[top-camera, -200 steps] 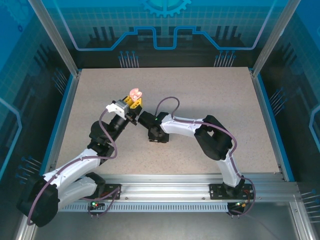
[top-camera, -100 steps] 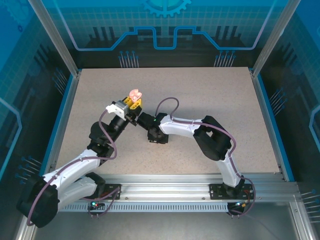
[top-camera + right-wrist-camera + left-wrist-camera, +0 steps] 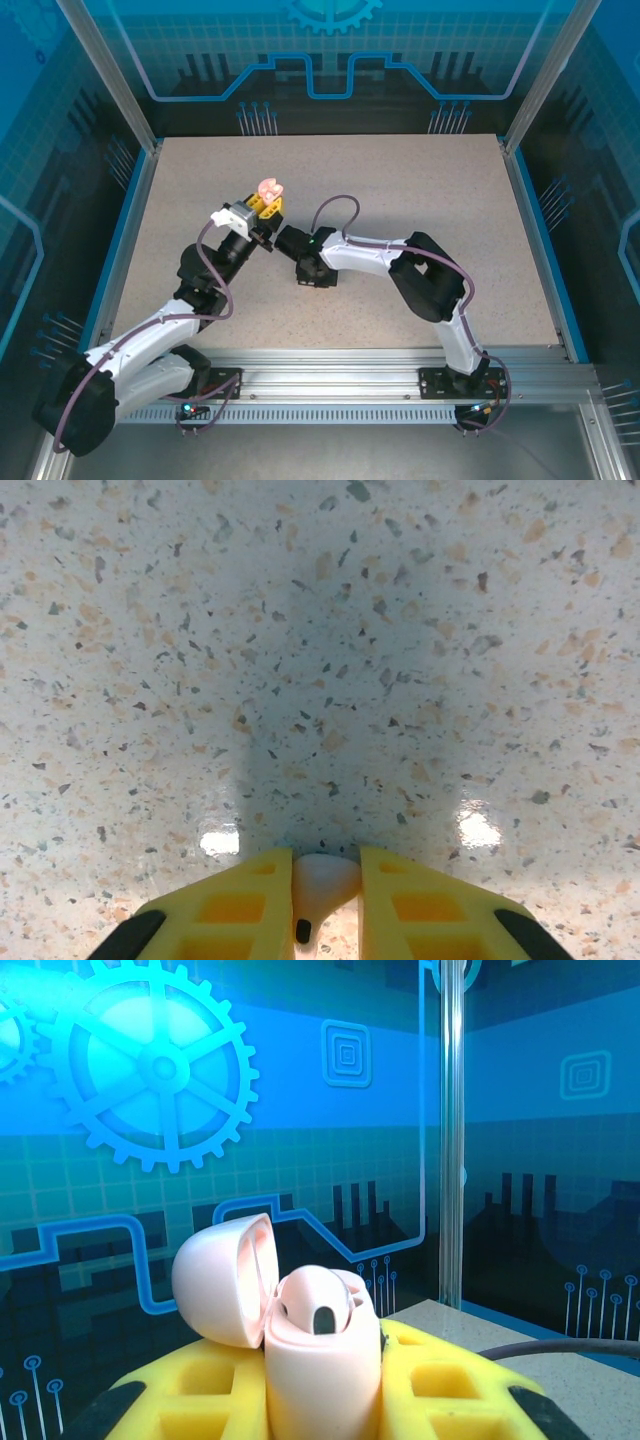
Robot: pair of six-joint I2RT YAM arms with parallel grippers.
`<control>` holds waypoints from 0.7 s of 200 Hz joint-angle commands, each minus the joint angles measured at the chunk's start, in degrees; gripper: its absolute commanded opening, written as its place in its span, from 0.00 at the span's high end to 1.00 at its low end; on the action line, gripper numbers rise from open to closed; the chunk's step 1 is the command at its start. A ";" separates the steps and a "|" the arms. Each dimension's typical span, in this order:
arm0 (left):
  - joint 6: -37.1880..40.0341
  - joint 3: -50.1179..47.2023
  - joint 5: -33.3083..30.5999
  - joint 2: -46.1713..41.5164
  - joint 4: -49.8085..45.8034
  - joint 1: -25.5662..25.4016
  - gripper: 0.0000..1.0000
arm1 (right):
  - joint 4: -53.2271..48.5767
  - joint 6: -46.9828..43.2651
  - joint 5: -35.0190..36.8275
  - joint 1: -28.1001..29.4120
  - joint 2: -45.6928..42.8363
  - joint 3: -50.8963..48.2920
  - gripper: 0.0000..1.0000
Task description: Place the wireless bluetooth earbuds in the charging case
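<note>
In right hand, one pink earbud

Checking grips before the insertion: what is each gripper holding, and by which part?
Left gripper holds the open pink charging case by its lower body, lid free. Right gripper pinches a pale pink earbud; which part cannot be told.

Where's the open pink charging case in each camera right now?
Top external: charging case, upper centre-left, held in the left pincer.
Left wrist: the case bottom centre, lid open leftward, between yellow fingers.
Right wrist: a pale earbud between the right pincer, bottom centre.
Shared landmark: the speckled table, seen in all three.
</note>
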 commanded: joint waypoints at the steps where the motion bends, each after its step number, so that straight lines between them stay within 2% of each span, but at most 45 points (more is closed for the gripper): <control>1: -1.36 -0.58 0.09 -1.45 2.10 0.49 1.00 | 2.56 -0.49 2.28 0.80 -3.06 -3.16 0.82; 85: -2.10 -0.14 1.33 -2.51 0.14 0.56 1.00 | 4.53 -4.98 9.03 -1.71 -17.41 -9.96 0.82; 140: -2.72 0.31 6.19 -2.25 -0.94 0.45 1.00 | 6.88 -15.57 8.56 -7.23 -30.61 -10.97 0.81</control>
